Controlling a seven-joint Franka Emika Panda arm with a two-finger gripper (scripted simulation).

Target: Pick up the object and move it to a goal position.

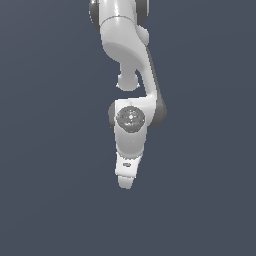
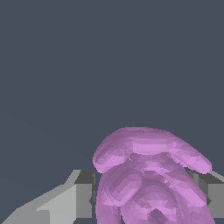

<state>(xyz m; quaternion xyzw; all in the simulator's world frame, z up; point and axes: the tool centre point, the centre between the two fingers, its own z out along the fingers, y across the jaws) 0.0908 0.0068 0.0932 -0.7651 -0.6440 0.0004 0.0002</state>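
Observation:
The object (image 2: 148,179) is a purple-violet lumpy thing with swirled folds, filling the space between my fingers in the wrist view. My gripper (image 2: 146,199) is shut on it: the grey finger (image 2: 81,194) on one side and the other finger (image 2: 214,192) both press against its flanks. In the exterior view the white arm hangs down the middle of the picture, ending in the gripper (image 1: 127,183). There the object is hidden behind the hand.
A plain dark blue-grey surface (image 1: 45,150) fills everything around the arm in both views. No other objects, containers or edges show.

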